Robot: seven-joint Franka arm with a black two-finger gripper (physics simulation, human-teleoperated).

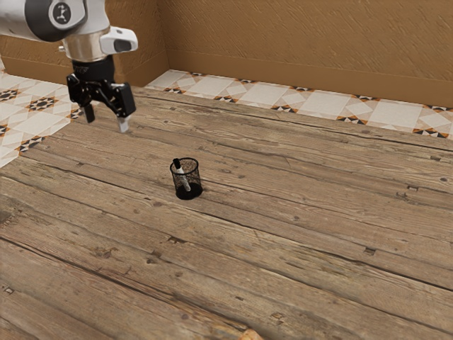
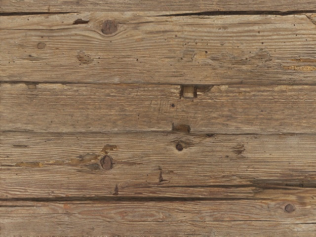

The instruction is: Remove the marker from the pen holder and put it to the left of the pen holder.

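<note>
High over the table's far left part in the exterior view, my gripper (image 1: 105,125) hangs open, its two fingertips well apart with nothing between them. The pen holder (image 1: 197,182), a small black mesh cup, stands upright on the table, lower than the gripper and off toward the exterior view's right. Inside it leans the marker (image 1: 184,178), white with a black end that reaches the cup's rim. The gripper is clear of both.
The wooden table (image 1: 297,219) spreads around the pen holder, and its planks (image 2: 148,108) lie below my hand in the wrist view. Beyond the table are patterned tiles (image 1: 255,95) and a brown wall (image 1: 304,42). A small orange-brown object (image 1: 250,334) shows at the exterior view's lower edge.
</note>
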